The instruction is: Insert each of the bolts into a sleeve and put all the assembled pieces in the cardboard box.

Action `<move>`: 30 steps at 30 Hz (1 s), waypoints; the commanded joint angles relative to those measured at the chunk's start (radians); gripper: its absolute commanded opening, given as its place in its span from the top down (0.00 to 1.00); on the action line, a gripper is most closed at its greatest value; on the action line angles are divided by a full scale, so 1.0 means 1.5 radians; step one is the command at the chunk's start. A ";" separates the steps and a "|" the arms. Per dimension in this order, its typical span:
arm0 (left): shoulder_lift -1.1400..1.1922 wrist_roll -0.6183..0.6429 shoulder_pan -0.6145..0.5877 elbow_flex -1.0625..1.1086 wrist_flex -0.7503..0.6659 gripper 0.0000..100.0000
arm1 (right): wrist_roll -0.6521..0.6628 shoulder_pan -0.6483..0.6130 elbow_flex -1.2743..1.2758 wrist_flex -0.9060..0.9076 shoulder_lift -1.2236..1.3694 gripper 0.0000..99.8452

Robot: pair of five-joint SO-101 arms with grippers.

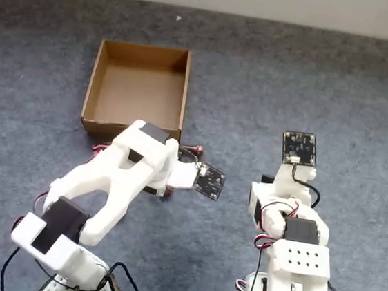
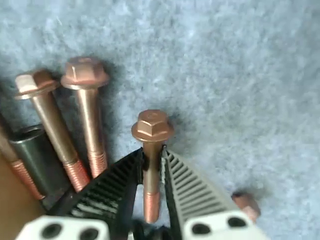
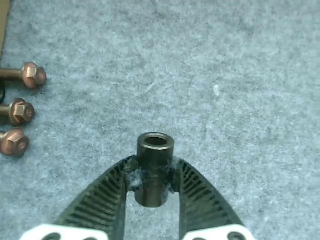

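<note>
My left gripper (image 2: 151, 155) is shut on the shank of a copper bolt (image 2: 152, 127), its hex head pointing away from the wrist. Beside it two more bolts (image 2: 87, 107) lie side by side on the grey carpet, next to a dark sleeve (image 2: 35, 155). My right gripper (image 3: 153, 167) is shut on another dark sleeve (image 3: 154, 145), held with its open bore up. Three bolt heads (image 3: 21, 111) lie farther off in that view. From above, the left arm (image 1: 129, 170) sits at the front right corner of the open cardboard box (image 1: 92, 86), and the right arm (image 1: 291, 211) stands apart to the right.
One bolt head (image 1: 195, 148) pokes out beside the box's front right corner. Another bolt head (image 2: 246, 204) lies close to one left finger. The box wall (image 2: 10, 215) stands right beside the bolts. Open grey carpet lies between the two arms and beyond the right arm.
</note>
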 commanded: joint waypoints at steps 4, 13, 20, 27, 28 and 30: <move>-0.176 0.130 0.012 0.005 0.029 0.99 | -0.006 0.007 -0.010 -0.010 -0.019 1.00; -0.345 0.361 0.009 0.005 0.031 0.99 | -0.006 0.004 -0.030 0.055 -0.020 1.00; -0.493 0.551 0.009 0.017 0.027 0.99 | -0.035 -0.024 -0.040 0.056 -0.029 1.00; -0.652 0.667 0.010 0.072 0.026 0.99 | -0.119 -0.100 -0.043 0.084 -0.190 1.00; -0.674 0.687 0.010 0.078 0.026 0.99 | -0.119 -0.105 -0.043 0.084 -0.216 1.00; -0.718 0.738 0.010 0.086 0.026 0.99 | -0.119 -0.124 -0.042 0.083 -0.261 1.00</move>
